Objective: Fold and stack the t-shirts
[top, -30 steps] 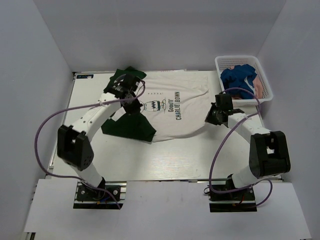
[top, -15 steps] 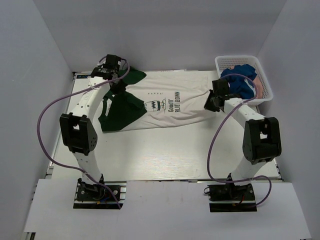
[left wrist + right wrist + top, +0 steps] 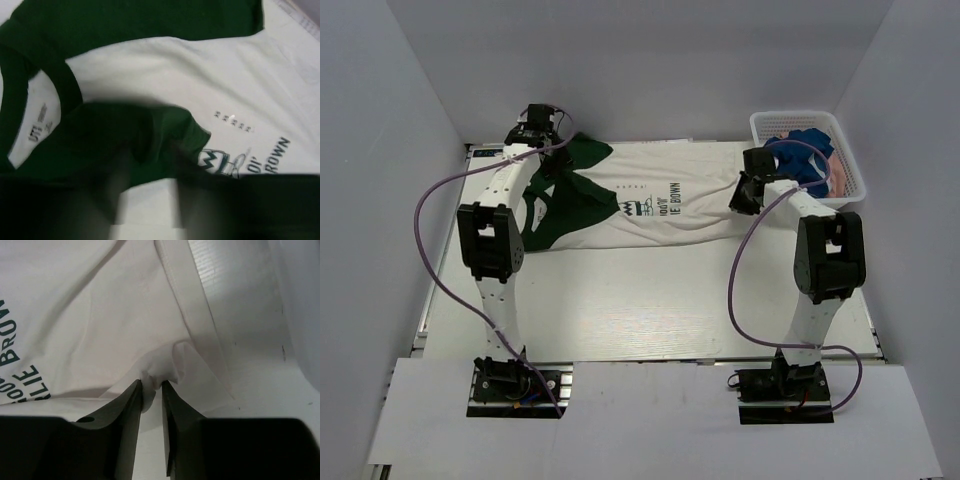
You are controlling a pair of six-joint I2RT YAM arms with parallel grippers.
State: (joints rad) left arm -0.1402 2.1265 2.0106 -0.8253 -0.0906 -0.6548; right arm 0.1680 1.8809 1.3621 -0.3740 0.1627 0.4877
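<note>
The cream t-shirt (image 3: 670,195) with dark green sleeves lies folded lengthwise across the far part of the table, print up. My left gripper (image 3: 550,168) hovers over its collar end. In the left wrist view this gripper (image 3: 150,210) is open, with cream cloth between its blurred fingers and the folded green sleeve (image 3: 125,130) just beyond them. My right gripper (image 3: 742,198) is at the hem end. There its jaws (image 3: 152,385) stand a narrow gap apart, open, with a small pinch of cream cloth (image 3: 160,365) bunched loosely at the tips. A blue shirt (image 3: 800,155) and a pink one (image 3: 840,175) lie in the basket.
The white mesh basket (image 3: 800,115) stands at the far right corner, close to my right gripper. White walls close in the table on three sides. Purple cables loop off both arms above the near half of the table (image 3: 640,300).
Both arms swung toward the far edge, carrying the shirt's near edge over so it lies narrower. The left gripper opened and let go of the green sleeve. The right jaws parted slightly.
</note>
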